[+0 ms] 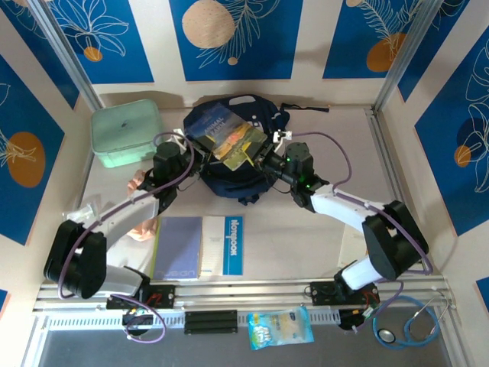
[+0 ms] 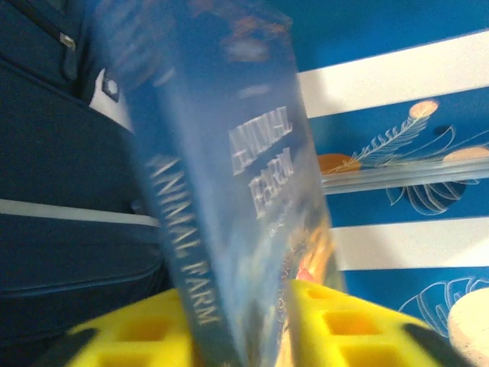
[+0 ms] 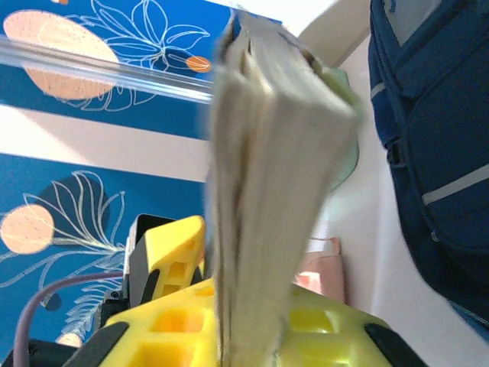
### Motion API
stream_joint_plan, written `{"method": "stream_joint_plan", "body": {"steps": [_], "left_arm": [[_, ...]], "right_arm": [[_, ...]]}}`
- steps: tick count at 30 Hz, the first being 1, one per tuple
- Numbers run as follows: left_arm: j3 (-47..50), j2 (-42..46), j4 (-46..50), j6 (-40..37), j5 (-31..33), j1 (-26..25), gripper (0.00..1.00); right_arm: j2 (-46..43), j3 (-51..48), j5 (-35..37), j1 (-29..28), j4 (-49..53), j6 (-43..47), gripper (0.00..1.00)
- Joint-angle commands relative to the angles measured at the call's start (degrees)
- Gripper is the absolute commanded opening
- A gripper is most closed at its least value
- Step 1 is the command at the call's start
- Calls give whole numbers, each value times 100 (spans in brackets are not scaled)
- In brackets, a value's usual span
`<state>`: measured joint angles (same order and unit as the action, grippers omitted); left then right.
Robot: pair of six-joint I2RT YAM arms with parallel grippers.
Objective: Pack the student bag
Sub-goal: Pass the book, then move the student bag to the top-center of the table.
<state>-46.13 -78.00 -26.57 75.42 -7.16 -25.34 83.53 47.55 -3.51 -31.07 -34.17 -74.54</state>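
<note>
Student bag [image 1: 229,183] lies flat, long axis running away from arms. Book [image 1: 229,134] over it, clamped by right end effector [image 1: 261,157]; left end effector [image 1: 202,154] grip unclear.

Bag [image 1: 229,182]: large dark navy fabric backpack, lying flat at the far middle of the table, front pocket up. White-grey patches show at its far right, black straps trail off to the right, and a book [image 1: 229,134] hides its upper middle. Wrist views catch navy panels [image 2: 69,191] with a pale stripe [image 3: 435,130].
</note>
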Motion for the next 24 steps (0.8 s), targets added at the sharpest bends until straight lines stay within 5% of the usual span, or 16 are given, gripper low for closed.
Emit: {"method": "stream_joint_plan", "body": {"steps": [1, 4, 10, 14, 18, 24], "left_arm": [[162, 279, 306, -653, 20, 65, 55], [159, 273, 1049, -1216, -119, 65, 69], [-483, -379, 2388, -3037, -730, 56, 91], [-1047, -1254, 2496, -3811, -1399, -16, 94], [-1727, -2022, 2955, -4469, -1272, -200, 95], [-1682, -2513, 2734, -4411, -1281, -561, 92]], "right_arm": [[-499, 93, -1, 195, 775, 663, 8], [-775, 77, -43, 405, 1315, 881, 0], [-1414, -447, 195, 767, 1715, 983, 0], [-1975, -603, 508, 954, 2350, 1164, 0], [-2453, -594, 670, 1210, 2993, 1371, 0], [-2865, -487, 579, 1713, 3895, 1636, 0]]}}
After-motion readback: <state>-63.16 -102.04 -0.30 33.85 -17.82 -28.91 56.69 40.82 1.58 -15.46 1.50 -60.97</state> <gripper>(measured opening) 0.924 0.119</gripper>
